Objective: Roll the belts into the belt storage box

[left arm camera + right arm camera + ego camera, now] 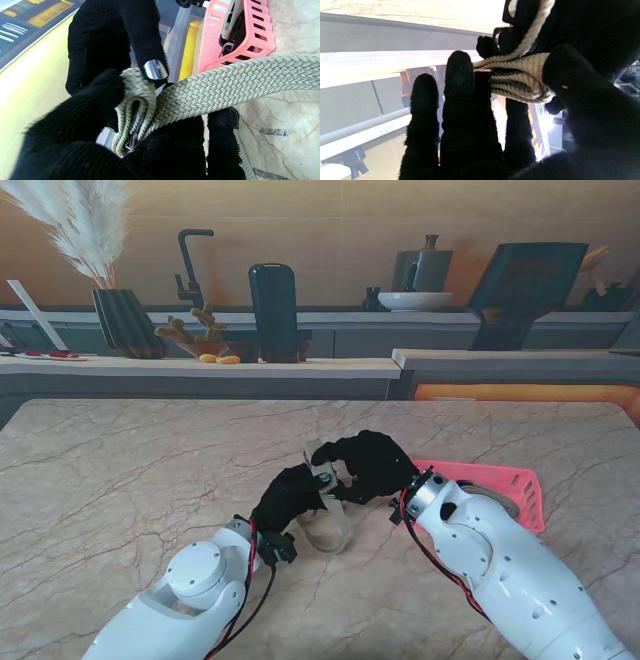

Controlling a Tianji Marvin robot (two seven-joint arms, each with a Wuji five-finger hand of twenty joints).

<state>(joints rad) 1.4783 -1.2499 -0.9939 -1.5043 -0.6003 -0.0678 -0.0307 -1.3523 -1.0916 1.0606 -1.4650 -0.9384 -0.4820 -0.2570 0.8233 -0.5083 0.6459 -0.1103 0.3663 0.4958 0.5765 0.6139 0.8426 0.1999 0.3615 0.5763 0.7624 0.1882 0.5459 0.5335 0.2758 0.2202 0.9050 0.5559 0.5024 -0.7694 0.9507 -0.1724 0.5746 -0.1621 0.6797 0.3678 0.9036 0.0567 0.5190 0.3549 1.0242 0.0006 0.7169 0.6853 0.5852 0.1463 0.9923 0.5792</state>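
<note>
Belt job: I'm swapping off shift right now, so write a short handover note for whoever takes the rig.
Left hand: shut on the woven belt.
Right hand: shut on the same belt, pinching the started coil.
The pink storage box sits on the table to the right, behind the right forearm; one rolled belt is already inside.
Done: the first few turns.
Left: the loose tail hangs in a loop below the hands; finish rolling, then place it in the box.

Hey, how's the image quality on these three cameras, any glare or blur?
Stand view: evenly lit and sharp. Left wrist view: braided belt and pink box are crisp, but the near glove at the frame's edge is blurred. Right wrist view: backlit, with blown-out table and fingers nearly silhouetted.
</note>
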